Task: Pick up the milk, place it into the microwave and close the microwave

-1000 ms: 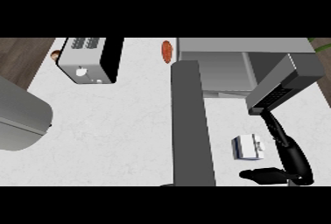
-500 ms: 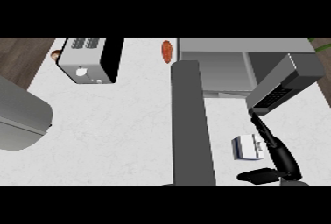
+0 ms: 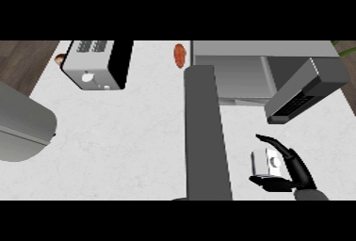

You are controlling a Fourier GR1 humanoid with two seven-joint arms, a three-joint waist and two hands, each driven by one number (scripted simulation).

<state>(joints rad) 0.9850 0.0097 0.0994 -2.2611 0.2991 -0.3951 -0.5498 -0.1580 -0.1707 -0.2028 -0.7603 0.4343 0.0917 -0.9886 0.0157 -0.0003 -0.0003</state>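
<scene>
The microwave point(image 3: 240, 70) sits at about one o'clock on the white counter point(image 3: 125, 136). Its door point(image 3: 306, 89) hangs wide open, swung out toward six o'clock, with dark buttons on the panel at three o'clock. The inside looks like a bare grey box.

The milk point(image 3: 265, 161) is a small grey-white carton with a round cap on it. It stands on the counter at about four o'clock, below the button panel and well apart from the microwave's mouth.

The right hand point(image 3: 292, 176) comes in from the bottom edge at five o'clock. Its black fingers point(image 3: 278, 146) run up along the right side of the carton and bend over its top. The thumb point(image 3: 268, 181) sits under the carton's lower edge. So the hand is curled round the milk from two sides, though it is hard to see if every finger touches it.

The long grey door point(image 3: 205, 132) reaches straight up the middle, from six o'clock toward twelve.

A toaster point(image 3: 97, 63) stands at eleven o'clock. A small red thing point(image 3: 180, 55) lies at twelve o'clock. A big grey round thing point(image 3: 21, 122) fills the edge at nine o'clock.
</scene>
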